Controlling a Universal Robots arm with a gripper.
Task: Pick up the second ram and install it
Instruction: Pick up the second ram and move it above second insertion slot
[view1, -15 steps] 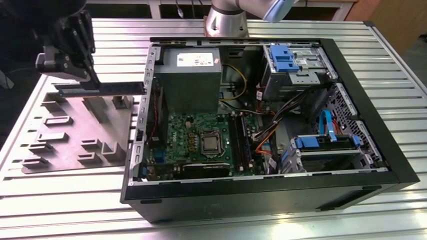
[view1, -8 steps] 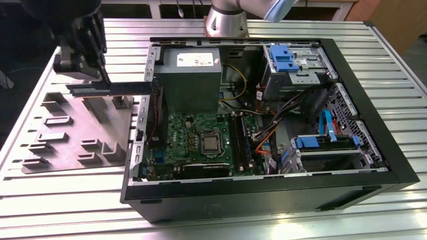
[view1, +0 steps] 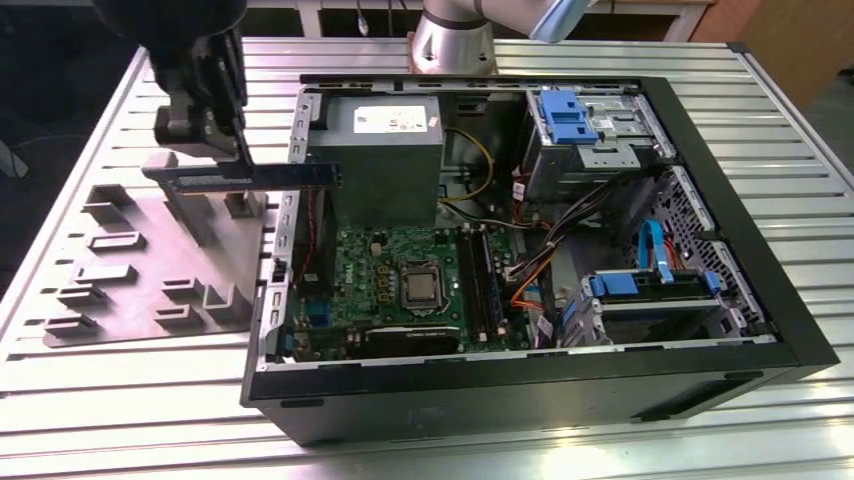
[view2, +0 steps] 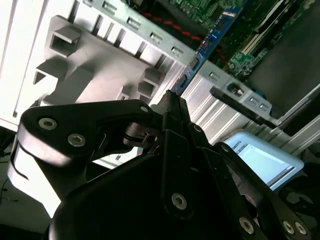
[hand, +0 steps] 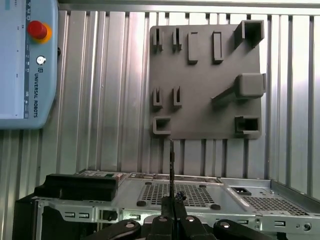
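My gripper (view1: 227, 158) is shut on the second ram (view1: 274, 175), a long thin blue-green strip held level above the gap between the grey fixture tray (view1: 134, 265) and the open computer case (view1: 534, 370). One end of the strip reaches over the case's left wall. In the second wrist view the ram (view2: 210, 37) runs out from the fingertips (view2: 172, 102) toward the green motherboard (view2: 200, 12). It shows edge-on in the first wrist view as a thin dark line (hand: 171, 165) rising from the gripper (hand: 172, 207). The motherboard (view1: 387, 275) lies in the case, with its memory slots (view1: 481, 285) beside the processor socket.
A grey power supply (view1: 380, 150) sits at the back of the case, with blue drive cages (view1: 587, 125) and loose cables (view1: 534, 280) to the exterior view's right. The fixture tray (hand: 205, 90) has raised blocks and slots. A teach pendant (hand: 25, 65) lies on the ribbed metal table (hand: 100, 100).
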